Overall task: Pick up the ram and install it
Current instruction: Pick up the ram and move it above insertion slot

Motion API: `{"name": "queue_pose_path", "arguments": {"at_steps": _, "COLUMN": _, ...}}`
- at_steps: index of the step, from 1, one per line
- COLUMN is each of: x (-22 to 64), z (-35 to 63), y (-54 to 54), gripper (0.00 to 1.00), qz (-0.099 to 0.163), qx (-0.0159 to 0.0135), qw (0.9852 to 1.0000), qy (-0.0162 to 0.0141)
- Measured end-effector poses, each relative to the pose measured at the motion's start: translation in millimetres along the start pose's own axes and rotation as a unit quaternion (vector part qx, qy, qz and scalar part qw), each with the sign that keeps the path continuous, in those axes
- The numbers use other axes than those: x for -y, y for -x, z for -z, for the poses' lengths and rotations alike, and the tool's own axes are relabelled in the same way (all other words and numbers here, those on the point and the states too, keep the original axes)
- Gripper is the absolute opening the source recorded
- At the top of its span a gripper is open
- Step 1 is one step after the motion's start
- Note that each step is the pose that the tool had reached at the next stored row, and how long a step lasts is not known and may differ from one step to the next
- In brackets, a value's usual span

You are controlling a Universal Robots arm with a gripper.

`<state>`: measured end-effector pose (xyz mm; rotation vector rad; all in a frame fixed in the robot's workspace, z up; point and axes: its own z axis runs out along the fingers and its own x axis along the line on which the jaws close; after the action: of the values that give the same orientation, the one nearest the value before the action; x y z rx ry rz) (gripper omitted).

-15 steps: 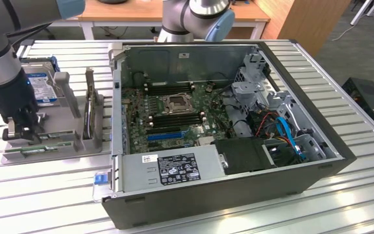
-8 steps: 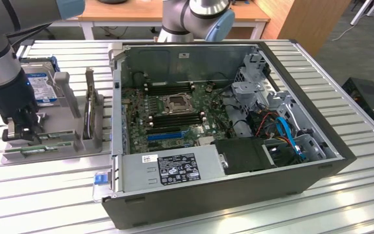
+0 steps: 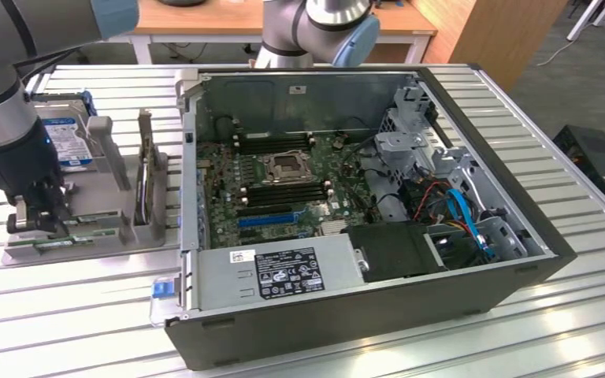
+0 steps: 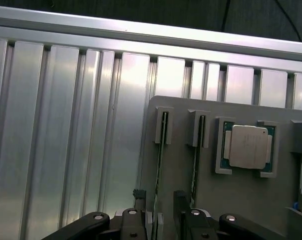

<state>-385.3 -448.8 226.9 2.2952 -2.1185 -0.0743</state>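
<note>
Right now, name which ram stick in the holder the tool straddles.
The ram stick farther from the silver processor; the tool's open fingers flank it. The other stick, next to the processor, stands outside them.

Slatted aluminium table [image 3: 61, 323]. Beyond it, a wooden desk [image 3: 229, 20]. Beside it, grey carpet floor [image 3: 581, 87] bearing a black box [image 3: 600, 157].
</note>
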Motion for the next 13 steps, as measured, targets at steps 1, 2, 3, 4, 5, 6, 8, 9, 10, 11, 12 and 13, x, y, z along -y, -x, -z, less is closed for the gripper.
{"name": "queue_pose_path", "arguments": {"at_steps": 1, "x": 0.1, "z": -1.1, "y": -0.2, "gripper": 0.36, "qz": 0.0, "qx": 0.0, "qw": 1.0, "qy": 0.0}}
{"name": "queue_pose_path", "arguments": {"at_steps": 2, "x": 0.0, "z": -2.3, "y": -0.5, "gripper": 0.36, "qz": 0.0, "qx": 0.0, "qw": 1.0, "qy": 0.0001}}
{"name": "queue_pose_path", "arguments": {"at_steps": 3, "x": 0.1, "z": -3.6, "y": -0.8, "gripper": 0.36, "qz": 0.0, "qx": 0.0, "qw": 1.0, "qy": 0.0}}
{"name": "queue_pose_path", "arguments": {"at_steps": 4, "x": 0.1, "z": -4.9, "y": -1.0, "gripper": 0.36, "qz": 0.0, "qx": 0.0, "qw": 1.0, "qy": 0.0}}
{"name": "queue_pose_path", "arguments": {"at_steps": 5, "x": 0.1, "z": -6.1, "y": -1.3, "gripper": 0.36, "qz": 0.0, "qx": 0.0, "qw": 1.0, "qy": 0.0}}
{"name": "queue_pose_path", "arguments": {"at_steps": 6, "x": 0.2, "z": -7.4, "y": -1.6, "gripper": 0.36, "qz": 0.0, "qx": 0.0, "qw": 1.0, "qy": 0.0}}
{"name": "queue_pose_path", "arguments": {"at_steps": 8, "x": 0.3, "z": -10.0, "y": -2.1, "gripper": 0.36, "qz": 0.0, "qx": 0.0, "qw": 1.0, "qy": 0.0}}
{"name": "queue_pose_path", "arguments": {"at_steps": 9, "x": 0.3, "z": -11.2, "y": -2.2, "gripper": 0.36, "qz": 0.0, "qx": 0.0, "qw": 1.0, "qy": 0.0}}
{"name": "queue_pose_path", "arguments": {"at_steps": 10, "x": 0.3, "z": -12.0, "y": -2.3, "gripper": 0.36, "qz": 0.0, "qx": 0.0, "qw": 1.0, "qy": 0.0}}
{"name": "queue_pose_path", "arguments": {"at_steps": 11, "x": 0.3, "z": -12.3, "y": -2.3, "gripper": 0.36, "qz": 0.0, "qx": -0.0001, "qw": 1.0, "qy": 0.0001}}
{"name": "queue_pose_path", "arguments": {"at_steps": 12, "x": 0.3, "z": -12.3, "y": -2.3, "gripper": 0.36, "qz": 0.0, "qx": -0.0001, "qw": 1.0, "qy": 0.0001}}
{"name": "queue_pose_path", "arguments": {"at_steps": 13, "x": 0.3, "z": -12.3, "y": -2.4, "gripper": 0.36, "qz": 0.0, "qx": -0.0001, "qw": 1.0, "qy": 0.0001}}
